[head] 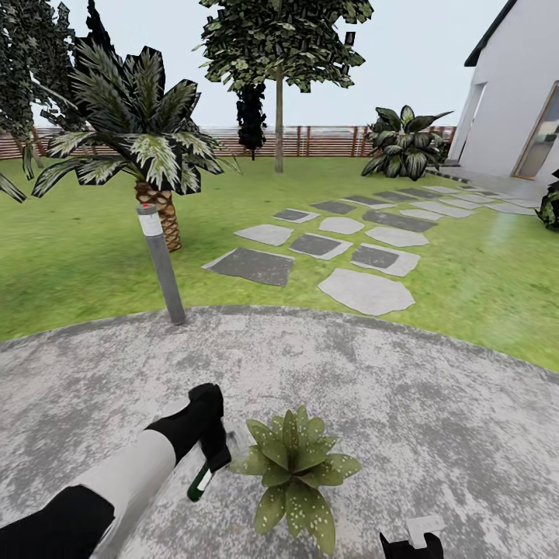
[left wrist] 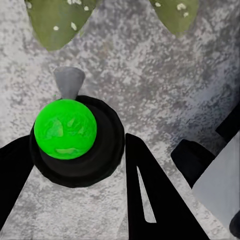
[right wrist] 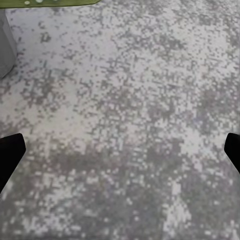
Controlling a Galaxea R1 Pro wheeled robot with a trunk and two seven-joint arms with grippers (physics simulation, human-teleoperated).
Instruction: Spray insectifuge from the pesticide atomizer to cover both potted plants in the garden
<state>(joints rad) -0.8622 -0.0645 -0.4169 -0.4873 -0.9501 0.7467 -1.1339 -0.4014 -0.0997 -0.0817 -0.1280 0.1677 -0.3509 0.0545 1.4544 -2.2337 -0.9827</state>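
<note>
The left gripper [head: 213, 454] was clamped on the atomizer [head: 200, 481], holding it over the patio [head: 404, 411] just beside the plant [head: 299, 466]. Pale specks [head: 307, 512] dotted the leaves. The right gripper [right wrist: 120, 150] was spread wide above bare patio.

From my remote station, the round grey stone patio [head: 373, 404] spreads mottled and speckled beneath the rig, its curved edge meeting the green lawn [head: 70, 272]. A potted plant [head: 299, 466] stands directly on the stone near the front, its broad pointed leaves dotted with pale specks [head: 307, 505]. A tall grey bollard lamp [head: 161, 264] rises at the patio's far rim, leaning slightly. Beyond it, flat stepping stones [head: 365, 291] lie set in the grass, leading toward the white house [head: 512, 93].
</note>
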